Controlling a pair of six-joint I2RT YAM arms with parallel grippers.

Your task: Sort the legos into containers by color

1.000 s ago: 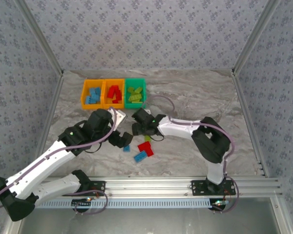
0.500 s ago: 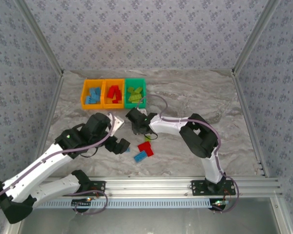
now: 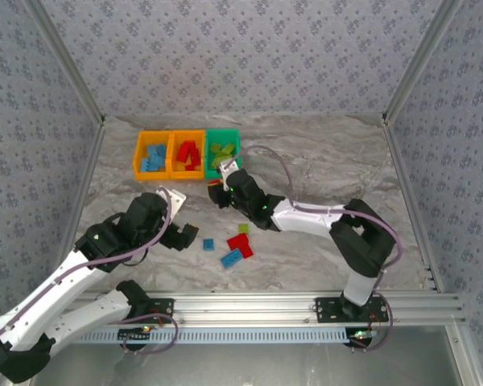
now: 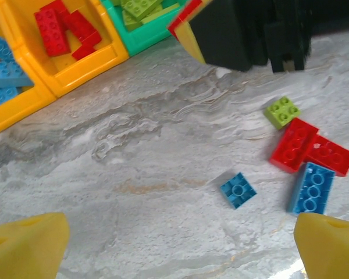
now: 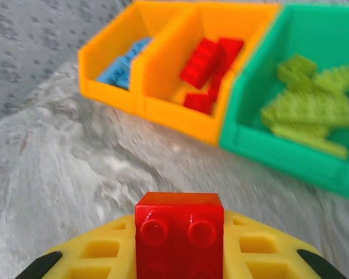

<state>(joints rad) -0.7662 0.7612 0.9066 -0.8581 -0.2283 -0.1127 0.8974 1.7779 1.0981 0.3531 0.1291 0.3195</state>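
Note:
Three joined bins stand at the back: an orange-yellow bin [image 3: 153,134] with light blue legos, an orange-yellow bin [image 3: 187,133] with red ones, and a green bin [image 3: 223,132] with lime ones. My right gripper [image 3: 219,191] is shut on a red lego [image 5: 179,232], held just in front of the middle bin [image 5: 180,119] and the green bin [image 5: 279,157]. On the table lie a small blue lego [image 4: 238,190], a long blue lego [image 4: 312,187], two red legos [image 4: 294,145] and a lime lego [image 4: 282,111]. My left gripper [image 4: 180,250] is open, near and left of them, holding nothing.
Metal frame rails run along the table's left and right edges and across the front. Bare marble-patterned table [image 3: 330,161] stretches to the right of the bins. The right arm's links [image 3: 362,241] arc over the right half.
My right gripper has moved from the loose legos up toward the bins with the red lego in it. My left gripper has drawn back to the left, away from the pile.

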